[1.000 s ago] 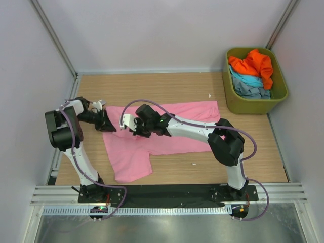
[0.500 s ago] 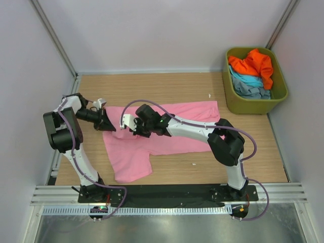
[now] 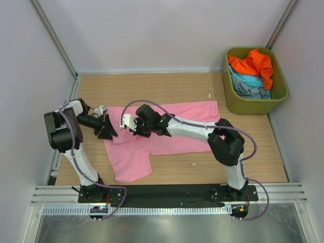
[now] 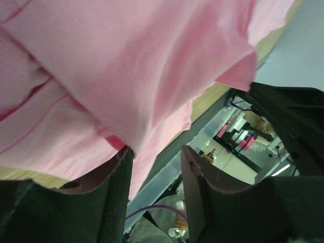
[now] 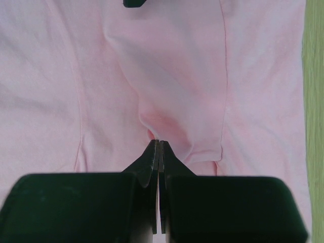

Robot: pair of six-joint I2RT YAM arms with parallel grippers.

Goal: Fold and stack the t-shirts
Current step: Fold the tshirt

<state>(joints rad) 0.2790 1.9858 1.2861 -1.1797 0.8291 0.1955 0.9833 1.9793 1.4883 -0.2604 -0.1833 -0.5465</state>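
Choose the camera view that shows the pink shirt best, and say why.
Top external: nearly the whole pink shirt lies spread on the table, outline clear. Left wrist shows only a draped fold close up; right wrist only a patch puckered at the right gripper's shut tips.

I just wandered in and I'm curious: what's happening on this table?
A pink short-sleeved fabric t-shirt lies spread on the wooden table. The robot's right end effector is shut, pinching its cloth; the left end effector is open at the shirt's left edge. More tees sit in the olive-green plastic tub.
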